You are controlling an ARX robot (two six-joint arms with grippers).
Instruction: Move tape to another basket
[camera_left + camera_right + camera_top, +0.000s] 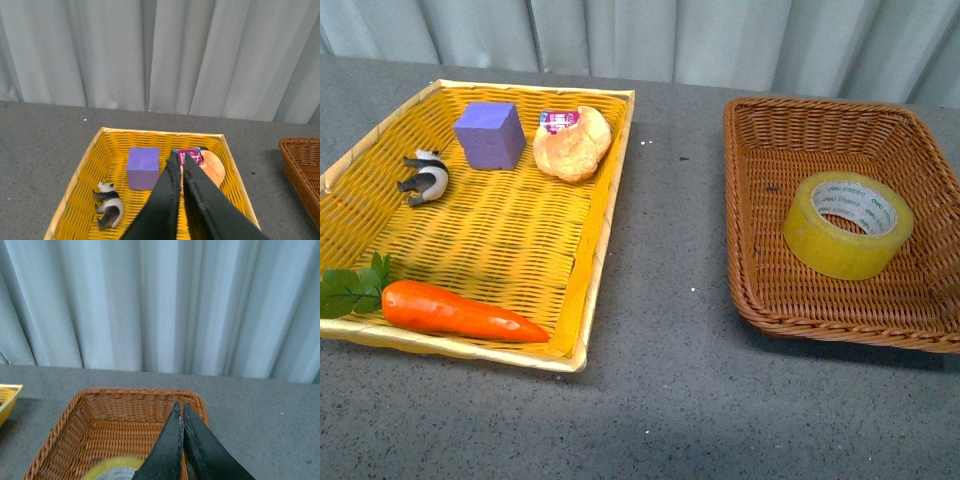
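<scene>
On the grey desk [670, 300], to the right in the front view, sits the brown wicker basket [760, 200], and the tape [848, 223] lies inside it, resting flat against the woven floor near the middle. Green printed lettering runs round the pale core of the roll, but it is too small to read. To the left, well apart from the basket, a yellow woven tray [595, 240] carries a purple cube [490, 134], a bread roll [574, 143], a small pink-and-white packet [559, 120] just beside the roll with print too blurred to make out, a panda figure [426, 177], and a carrot [460, 309] with green leaves.

Neither arm appears in the front view. Seen from its wrist camera, the left hand [181, 159] is clenched with nothing between its fingers, held up short of the yellow tray. The right hand [180, 407] is likewise pressed together and empty, held up short of the wicker basket, with the tape's rim showing below it.
</scene>
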